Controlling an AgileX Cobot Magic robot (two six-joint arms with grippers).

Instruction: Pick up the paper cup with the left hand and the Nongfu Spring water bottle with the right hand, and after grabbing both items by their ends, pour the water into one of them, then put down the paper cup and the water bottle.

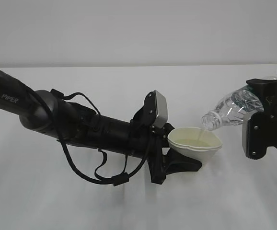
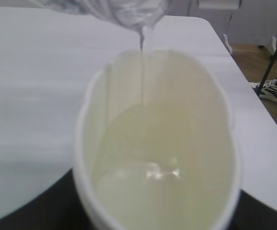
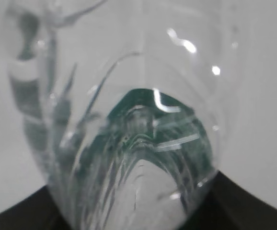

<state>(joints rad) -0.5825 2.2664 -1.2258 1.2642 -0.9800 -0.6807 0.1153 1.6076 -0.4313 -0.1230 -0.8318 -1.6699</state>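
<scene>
White "PIPER" lettering readable on the left hand point(image 1: 57, 120), far left of the exterior view; no print legible on the bottle, only a sliver of green label band up against the right-hand jaws.

Left hand: matte black tube segments, looped black cables, a grey rounded box near the wrist; left claw point(image 1: 179, 160) at middling width, clamped on the lower part of the paper cup point(image 1: 195, 143) and holding it above the worktop point(image 1: 129, 206), centre-right in the scene.

Paper cup: white, smooth, tapered, rolled rim; squeezed from round into an oval, clearest in the left wrist view point(image 2: 157, 158); cream-yellow inside, with clear water glinting well up toward the rim.

Nongfu Spring water bottle point(image 1: 232, 109): clear ribbed plastic, crumpled and dented, tipped with its capless neck down and to the left, mouth just above the cup's far right rim; a thin stream of water falling from the mouth into the cup.

Right hand point(image 1: 268, 120) at the right edge: black, blocky, silver-grey plate on its side; right claw at middling width, clamped on the bottle's base end; seen in the right wrist view as curved transparent walls with green reflections point(image 3: 143, 143).

Worktop plain white and matte; beyond its far right edge, brown floor in the left wrist view.
</scene>
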